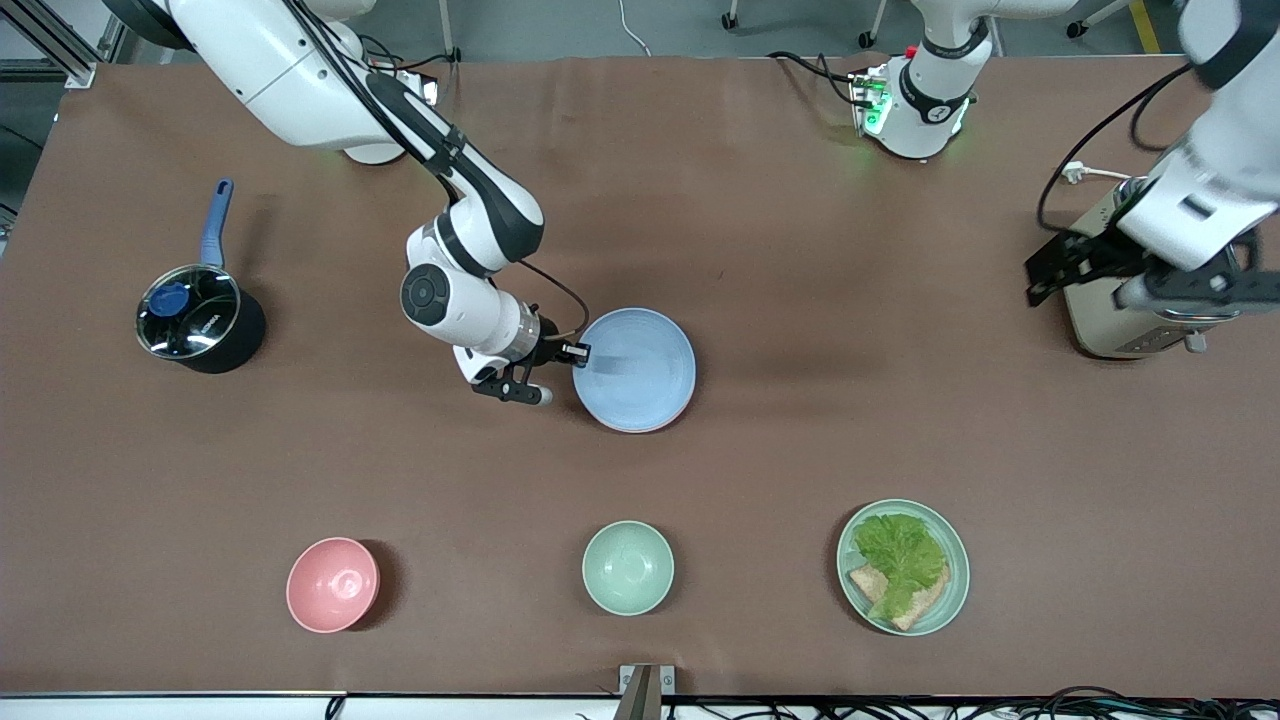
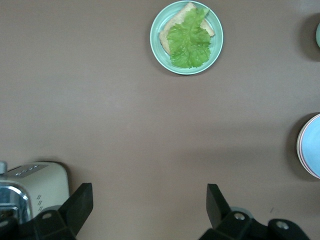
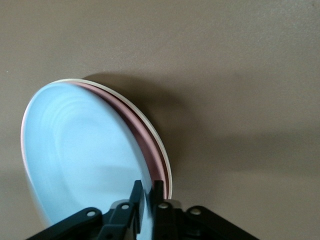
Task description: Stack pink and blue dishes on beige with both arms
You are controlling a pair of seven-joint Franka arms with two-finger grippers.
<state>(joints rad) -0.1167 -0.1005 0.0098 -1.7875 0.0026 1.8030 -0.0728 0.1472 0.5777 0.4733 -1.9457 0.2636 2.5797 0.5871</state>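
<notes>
The light blue plate (image 1: 640,368) lies on top of a stack in the middle of the table. In the right wrist view the blue plate (image 3: 80,150) sits tilted over the pink plate (image 3: 146,146), whose edge shows under it. Beneath the pink one only the cream rim of the beige plate (image 3: 151,128) shows. My right gripper (image 1: 580,353) is shut on the blue plate's rim at the side toward the right arm's end, one finger above and one below (image 3: 148,192). My left gripper (image 1: 1050,268) hangs open and holds nothing (image 2: 148,206), over the toaster's edge at the left arm's end.
A toaster (image 1: 1120,310) stands at the left arm's end. A mint-green plate with lettuce and bread (image 1: 903,566), a small mint-green bowl (image 1: 628,566) and a pink bowl (image 1: 332,584) line the edge nearest the front camera. A lidded black pot (image 1: 197,320) stands at the right arm's end.
</notes>
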